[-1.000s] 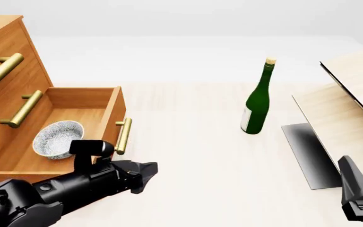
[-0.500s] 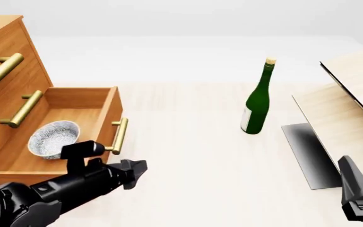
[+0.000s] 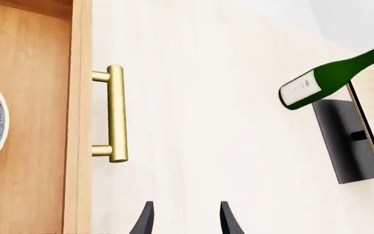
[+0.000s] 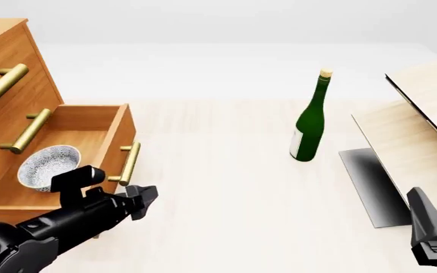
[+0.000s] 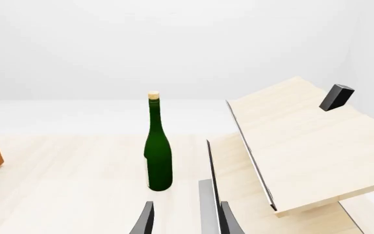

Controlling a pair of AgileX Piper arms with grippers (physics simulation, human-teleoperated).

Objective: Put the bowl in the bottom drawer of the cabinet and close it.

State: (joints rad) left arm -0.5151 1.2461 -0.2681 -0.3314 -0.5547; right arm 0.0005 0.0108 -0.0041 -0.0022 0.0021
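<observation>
Here we are at the closing step. Nearest us, the left gripper [image 4: 144, 197] sits just beside the brass handle [image 4: 130, 164], jaws parted and holding nothing; the right gripper [image 4: 431, 244] waits well apart, equally empty with its fingers spread. Beyond the handle, the bowl [image 4: 48, 168] lies inside the bottom drawer [image 4: 112, 149], which stands partly out of the cabinet [image 4: 9, 68]. Next, we judge, comes a steady push on the drawer front until flush.
</observation>
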